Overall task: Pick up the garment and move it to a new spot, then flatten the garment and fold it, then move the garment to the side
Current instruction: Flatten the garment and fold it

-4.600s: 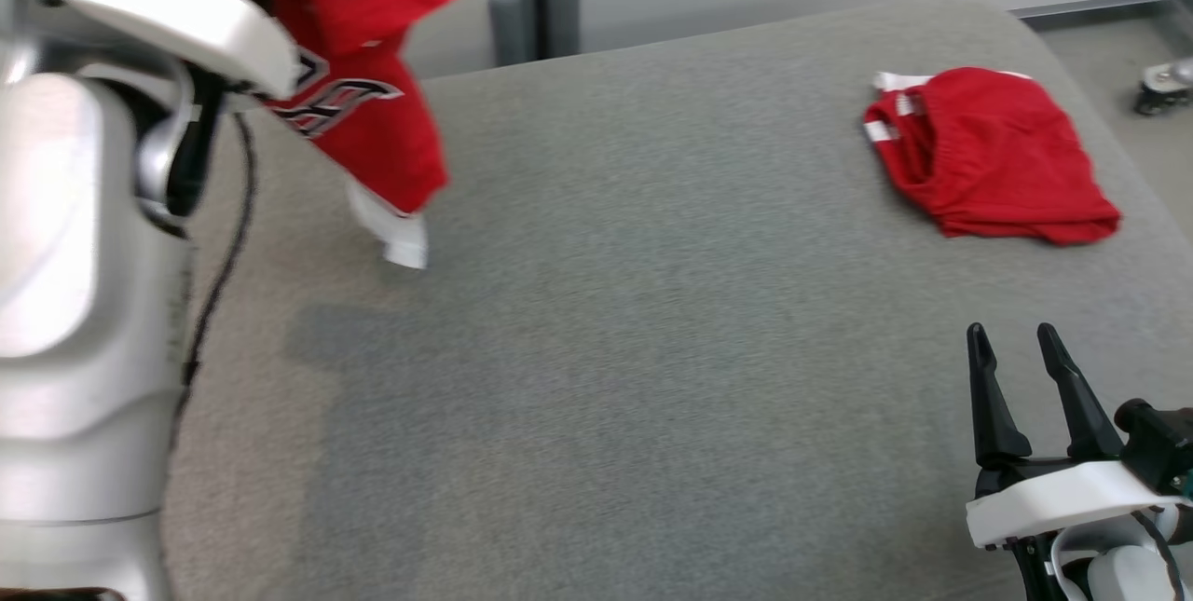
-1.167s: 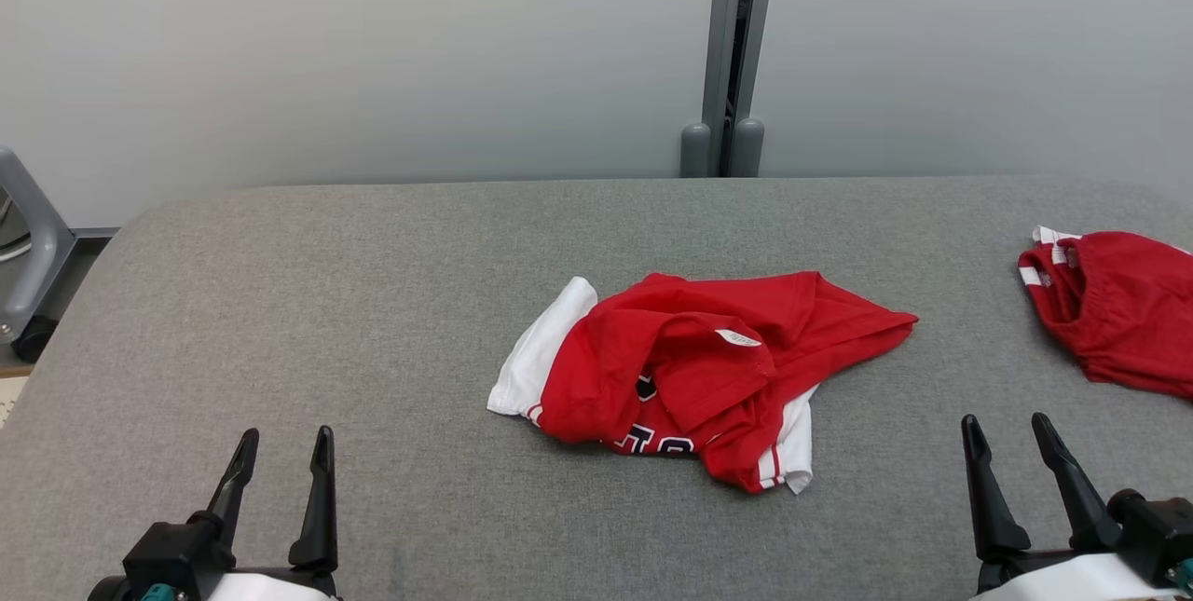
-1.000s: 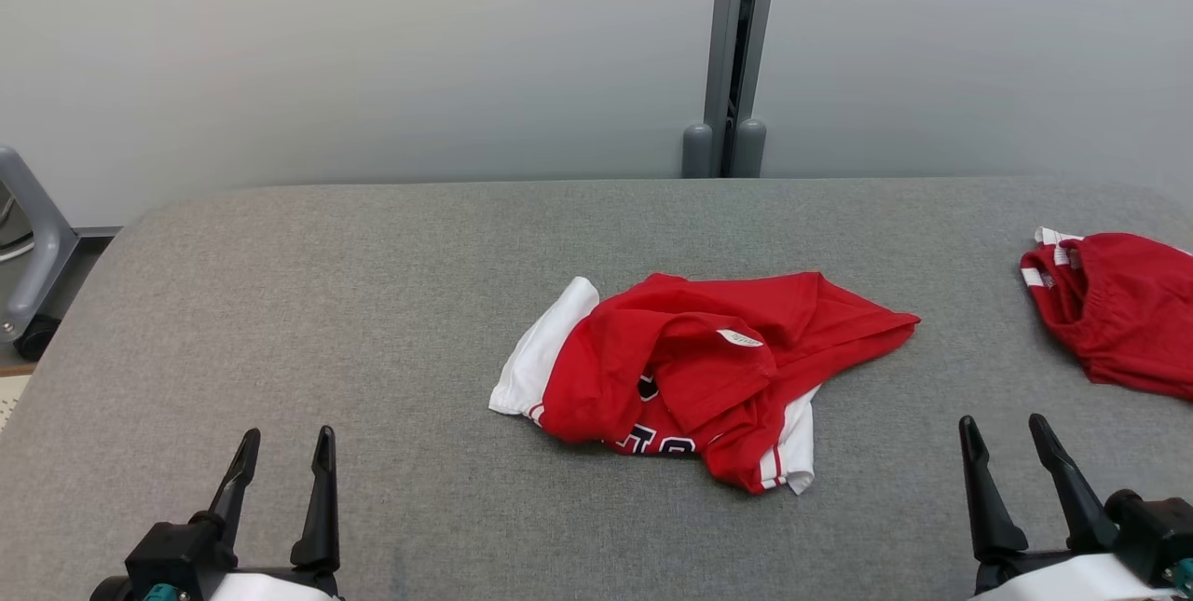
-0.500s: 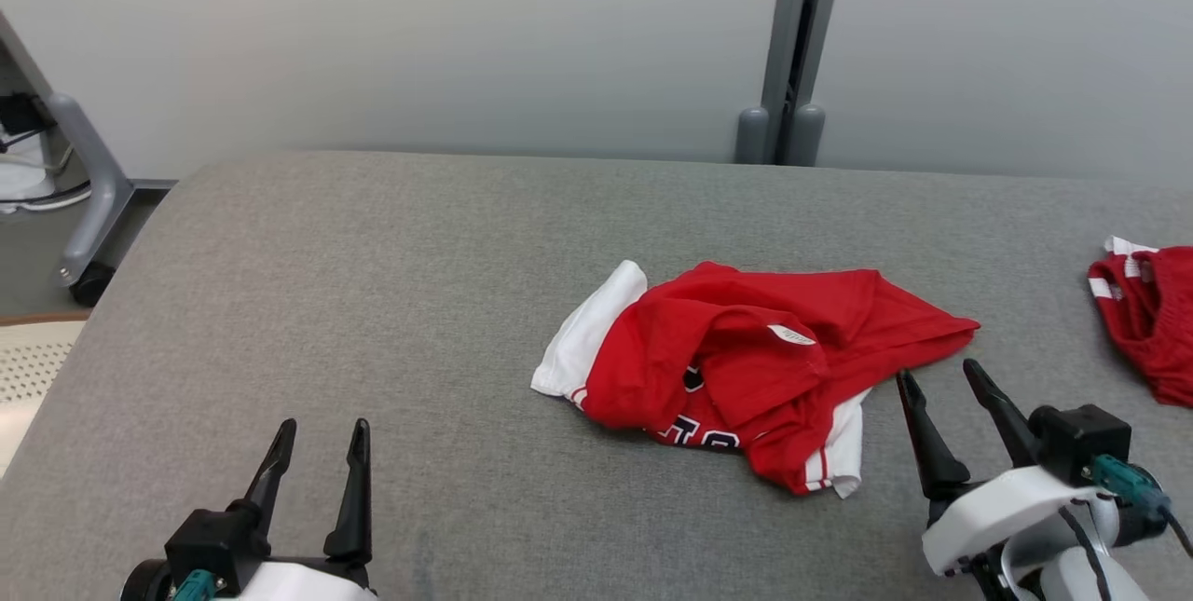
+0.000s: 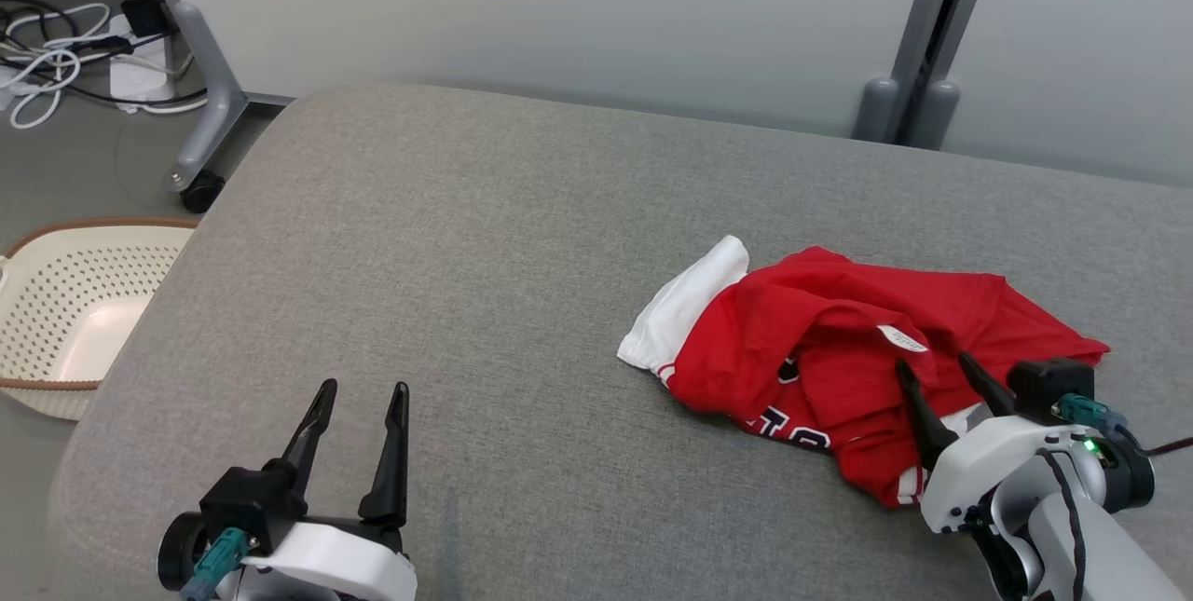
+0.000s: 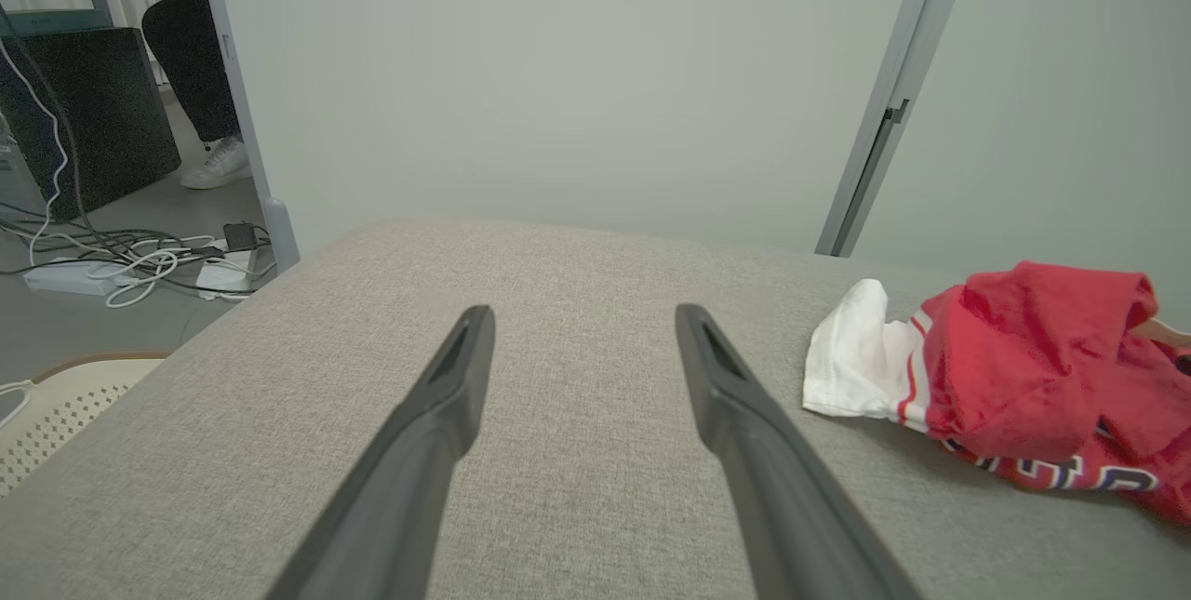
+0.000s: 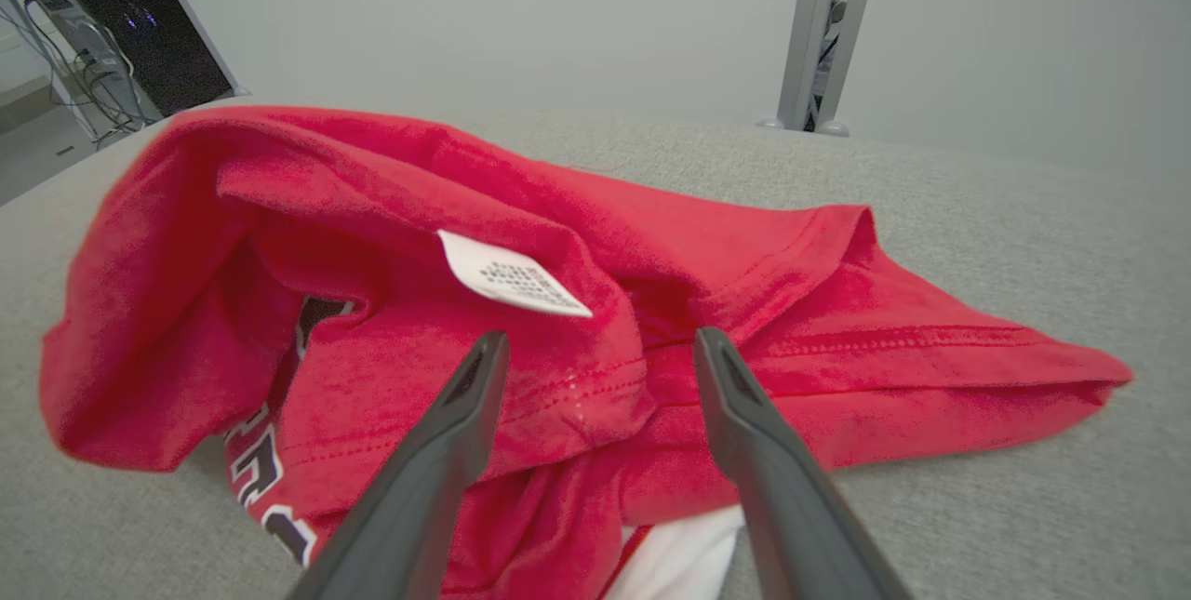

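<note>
Basket of cream perforated plastic (image 5: 65, 303) is sitting on the floor (image 5: 84, 163) at the far left, off the rounded corner of the grey fabric-covered surface (image 5: 485, 238). Next along, the left claw (image 5: 363, 387) is hovering low over bare grey fabric with its two dark fingers spread, holding nothing, well apart from the work.

Right of centre, the crumpled red garment with white sleeves and dark lettering (image 5: 839, 349) is lying in a heap on the surface. One white sleeve (image 5: 685, 312) is poking out toward the left, and a small white label (image 5: 899, 337) is showing on top (so part of the cloth is probably lying inside out).

At the right, the right claw (image 5: 932, 361) is reaching over the near side of the heap with its fingers spread, one to each side of a red fold just beside the label. Whether they are touching the cloth is hard to tell.

Flattening appears to be the step in hand. Doing it well is likely calling for a pinch on one stitched hem rather than the whole bunch. The left claw would be taking the white sleeve side, so the two are drawing the cloth apart instead of dragging the heap.
</note>
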`<state>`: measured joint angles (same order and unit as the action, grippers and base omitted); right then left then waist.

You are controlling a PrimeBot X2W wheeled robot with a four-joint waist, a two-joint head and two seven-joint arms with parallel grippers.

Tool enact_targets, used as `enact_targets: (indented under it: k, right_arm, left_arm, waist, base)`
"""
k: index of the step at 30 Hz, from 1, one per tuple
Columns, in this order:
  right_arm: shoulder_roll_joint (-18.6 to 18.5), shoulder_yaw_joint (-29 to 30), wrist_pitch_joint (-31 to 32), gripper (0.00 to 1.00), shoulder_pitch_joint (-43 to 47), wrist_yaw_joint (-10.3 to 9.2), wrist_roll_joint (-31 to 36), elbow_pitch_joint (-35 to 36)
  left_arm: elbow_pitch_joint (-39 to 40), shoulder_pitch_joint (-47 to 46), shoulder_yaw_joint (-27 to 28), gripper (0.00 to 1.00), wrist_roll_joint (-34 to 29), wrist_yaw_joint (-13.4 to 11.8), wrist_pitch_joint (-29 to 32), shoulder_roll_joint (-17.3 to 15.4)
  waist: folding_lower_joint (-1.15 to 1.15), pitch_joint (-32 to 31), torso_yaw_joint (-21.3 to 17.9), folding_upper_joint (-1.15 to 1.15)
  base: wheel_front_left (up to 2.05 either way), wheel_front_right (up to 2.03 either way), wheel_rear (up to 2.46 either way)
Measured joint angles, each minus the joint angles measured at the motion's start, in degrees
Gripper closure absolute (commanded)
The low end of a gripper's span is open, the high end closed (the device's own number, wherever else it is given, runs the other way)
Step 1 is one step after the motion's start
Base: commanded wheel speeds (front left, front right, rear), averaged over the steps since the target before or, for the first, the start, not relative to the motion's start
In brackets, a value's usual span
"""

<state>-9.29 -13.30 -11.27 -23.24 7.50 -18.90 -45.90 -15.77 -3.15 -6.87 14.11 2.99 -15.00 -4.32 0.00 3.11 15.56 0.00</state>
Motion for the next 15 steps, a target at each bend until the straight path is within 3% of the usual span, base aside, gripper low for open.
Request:
enact_targets:
  k: [3, 5, 6, 7, 15]
  right_arm:
    - [0.2, -0.87, 0.02, 0.0, -1.49, 0.0, -0.92, -3.75]
    - [0.37, -1.44, -0.37, 0.61, -2.2, 0.0, -1.7, -5.82]
    - [0.43, -1.98, -0.64, 0.61, -2.53, 0.0, -1.98, -6.54]
    - [0.54, -2.13, -1.37, 0.97, -2.75, 0.0, -2.33, -6.79]
    - [-0.3, -4.02, -3.48, 1.0, -3.8, 0.0, -3.74, -6.14]
  left_arm:
    - [-0.33, -0.66, 0.02, 0.0, 0.0, 0.07, 0.0, 0.22]
    - [-0.42, -0.83, 0.22, 0.0, -0.01, 0.3, 0.0, 0.29]
    - [-0.52, -0.83, 0.32, 0.0, -0.09, 0.31, 0.0, 0.32]
    - [-0.54, -0.83, 0.44, 0.0, -0.1, 0.32, 0.01, 0.38]
    - [-1.05, -0.69, 2.32, 0.0, -0.6, 0.55, 0.0, 0.41]
  waist:
    - [0.0, 0.75, 1.13, 0.0]
    - [0.0, 1.17, 1.61, 0.0]
    - [0.0, 1.36, 1.75, 0.0]
    - [0.0, 1.51, 1.82, 0.0]
    - [0.0, 0.61, -0.04, 0.0]
  base:
    - [0.0, 0.0, 0.0]
    - [0.0, 0.0, 0.0]
    - [0.0, 0.0, 0.0]
    - [0.0, 0.0, 0.0]
    - [0.0, 0.0, 0.0]
